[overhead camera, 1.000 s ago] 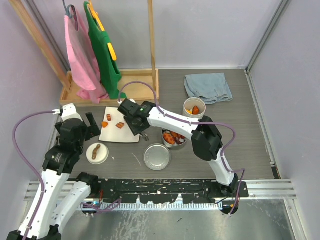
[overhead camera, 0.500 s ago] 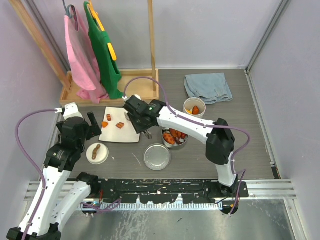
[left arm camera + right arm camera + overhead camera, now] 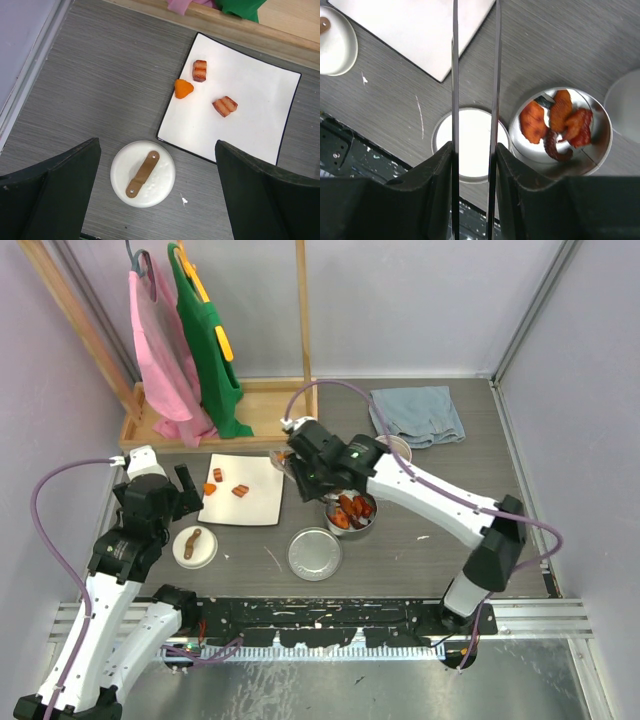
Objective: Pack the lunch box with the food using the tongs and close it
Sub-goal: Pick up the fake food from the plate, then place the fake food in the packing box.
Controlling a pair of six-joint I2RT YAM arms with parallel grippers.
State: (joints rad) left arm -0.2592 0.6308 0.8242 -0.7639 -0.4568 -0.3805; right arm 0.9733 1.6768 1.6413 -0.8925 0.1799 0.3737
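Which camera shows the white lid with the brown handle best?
Left wrist: the white lid lies whole and large, its brown handle plain. Top external shows the lid small but whole. Right wrist catches only part of it, at the frame's corner.

I see left arm folded near its base, left gripper (image 3: 187,490) jaws wide apart | right arm reaching forward and leftward, right gripper (image 3: 472,165) pinching tongs (image 3: 455,75)
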